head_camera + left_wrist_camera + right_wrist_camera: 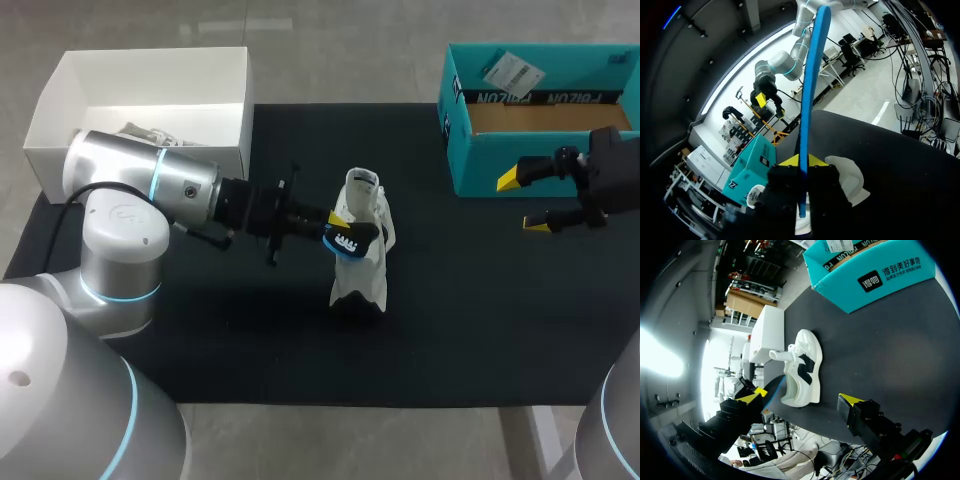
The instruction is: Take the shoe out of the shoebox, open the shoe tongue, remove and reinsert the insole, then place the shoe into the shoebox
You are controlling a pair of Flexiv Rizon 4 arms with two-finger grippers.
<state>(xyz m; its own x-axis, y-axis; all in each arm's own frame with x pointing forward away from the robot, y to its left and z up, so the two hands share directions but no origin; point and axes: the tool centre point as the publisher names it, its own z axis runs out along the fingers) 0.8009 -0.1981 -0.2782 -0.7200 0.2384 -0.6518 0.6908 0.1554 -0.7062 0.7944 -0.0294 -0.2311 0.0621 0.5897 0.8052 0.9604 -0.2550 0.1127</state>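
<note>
Black tabletop point(470, 330) beneath all. Teal shoebox point(470, 165) at far right, white box point(45, 120) far left. White shoe point(362, 280) mid-tabletop, well apart from both. Blue insole point(812, 75) pinched edge-on between left fingers point(789, 161) (just beside the shoe). Spread wide near the shoebox, right fingers point(508, 178).

Black mat point(480, 300), open white box point(150, 72)

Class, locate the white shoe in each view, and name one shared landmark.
Head view: white shoe on the black mat, at the left gripper.
Left wrist view: shoe just beyond the left gripper, beside the blue insole.
Right wrist view: shoe ahead of the right gripper.
Shared landmark: the teal shoebox.
</note>
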